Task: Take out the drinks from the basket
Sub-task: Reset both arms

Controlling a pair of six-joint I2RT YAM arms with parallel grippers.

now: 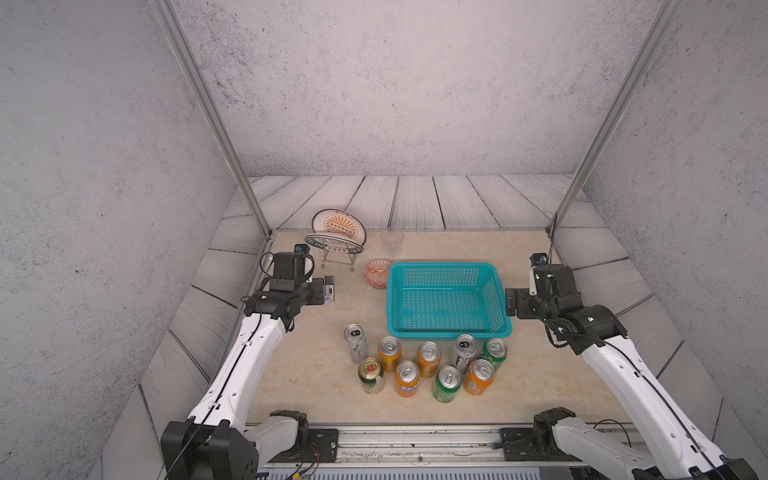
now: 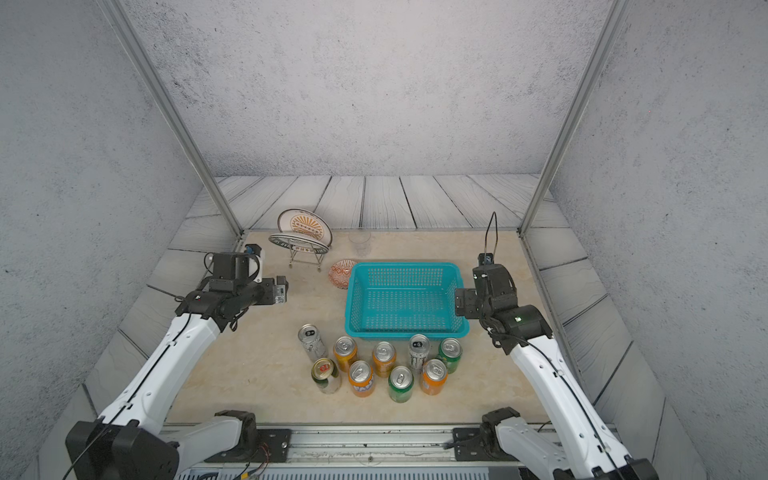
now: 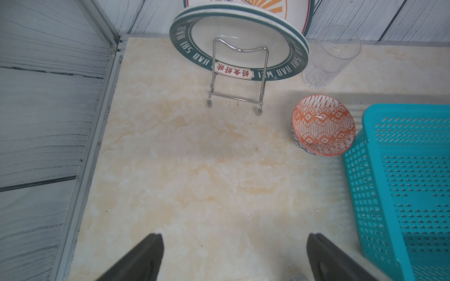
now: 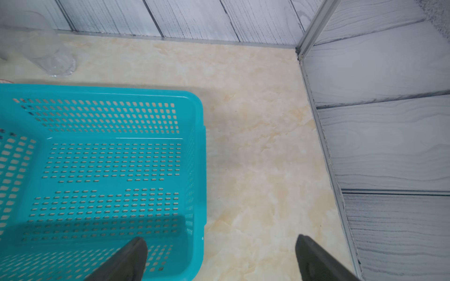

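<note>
Nine smooth, dentable drinks (image 1: 428, 357), stood by the front edge of the surface (image 1: 316, 395), are judged best gripped mid-body; left gripper (image 3: 235, 237) and right gripper (image 4: 221, 239) are held apart, empty.

Spread fingers (image 3: 146, 258) hang over marble tabletop (image 3: 194, 170); patterned bowl (image 3: 322, 124) sits just beside basket (image 3: 372, 185)

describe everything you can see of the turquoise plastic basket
The turquoise plastic basket is rectangular, with a smooth flared rim and perforated walls and floor. It is empty, sitting upright and flat on the beige marble-look table, right of centre. An orange-patterned bowl sits tilted at its far left corner, seemingly touching.
</note>
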